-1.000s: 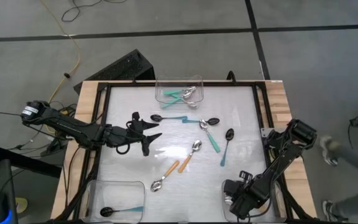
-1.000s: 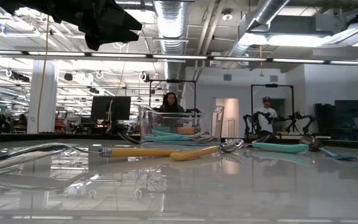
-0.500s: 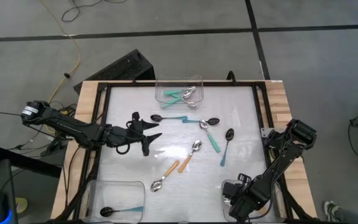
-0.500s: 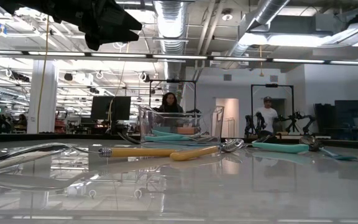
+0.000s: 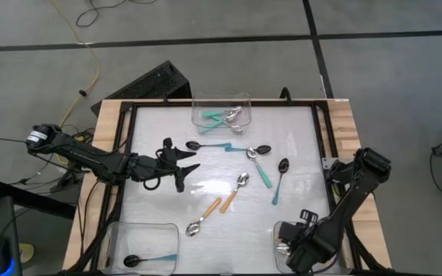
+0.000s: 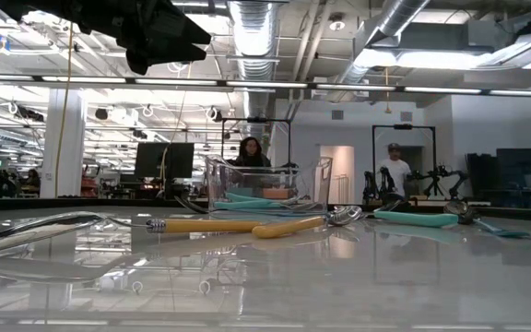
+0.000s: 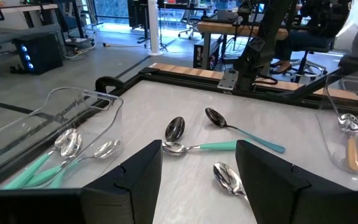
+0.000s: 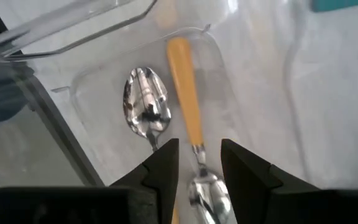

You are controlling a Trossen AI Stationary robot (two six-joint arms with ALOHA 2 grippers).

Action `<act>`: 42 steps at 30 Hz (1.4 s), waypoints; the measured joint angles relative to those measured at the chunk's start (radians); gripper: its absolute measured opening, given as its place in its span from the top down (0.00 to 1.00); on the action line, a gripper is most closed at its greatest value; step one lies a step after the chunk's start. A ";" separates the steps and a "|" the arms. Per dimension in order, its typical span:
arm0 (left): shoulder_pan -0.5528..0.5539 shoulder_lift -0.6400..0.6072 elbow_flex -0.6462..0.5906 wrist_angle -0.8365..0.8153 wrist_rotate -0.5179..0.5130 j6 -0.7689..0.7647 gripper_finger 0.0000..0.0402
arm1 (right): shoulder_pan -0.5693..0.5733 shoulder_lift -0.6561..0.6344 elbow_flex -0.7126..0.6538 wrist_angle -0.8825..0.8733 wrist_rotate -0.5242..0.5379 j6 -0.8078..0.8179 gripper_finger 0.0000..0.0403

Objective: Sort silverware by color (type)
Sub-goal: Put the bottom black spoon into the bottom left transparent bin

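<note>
The right tool [image 5: 298,249] hangs over the clear plastic bin [image 5: 282,230] at the surface's near right corner. Its own camera shows its two dark fingers [image 8: 163,168] slightly apart with nothing between them. Directly below, inside that bin, lie two silver spoons with orange handles [image 8: 185,118]. One seems to have just been let go there.

The left tool [image 5: 181,165] waits above the left half of the white surface [image 5: 298,138], its fingers [image 7: 138,180] parted and empty.

In the middle of the surface two more orange-handled silver spoons [image 5: 232,192] lie side by side. Toward the far edge are a black-bowled spoon with a teal handle [image 5: 209,145], a silver-bowled teal spoon [image 5: 258,165] and another dark-bowled teal spoon [image 5: 279,180]. A second clear bin [image 5: 198,107] at the far edge holds teal-handled silver spoons [image 5: 225,116]. A third bin [image 5: 117,230] at the near left corner holds one black-bowled teal spoon [image 5: 148,261].

Risks: if the right tool lifts at an angle, a finger could catch the bin wall and tip or shift it. The crowded teal spoons near the far edge may be grabbed two at once.

Since a second ago the right arm has risen straight up and its fingers have eased slightly wider. The left arm has stayed put, and no spoon on the surface has moved.
</note>
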 joint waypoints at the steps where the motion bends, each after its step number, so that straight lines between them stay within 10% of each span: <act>1: 0.000 0.000 0.000 0.000 0.000 0.000 0.53 | 0.000 0.000 0.020 -0.026 0.000 0.000 0.64; 27: 0.000 -0.003 0.000 -0.001 0.089 -0.036 0.53 | -0.326 -0.011 0.283 -0.261 0.152 -0.559 0.64; 42: 0.000 -0.044 0.000 -0.033 0.088 -0.061 0.53 | -0.579 -0.228 0.283 -0.202 0.360 -0.858 0.64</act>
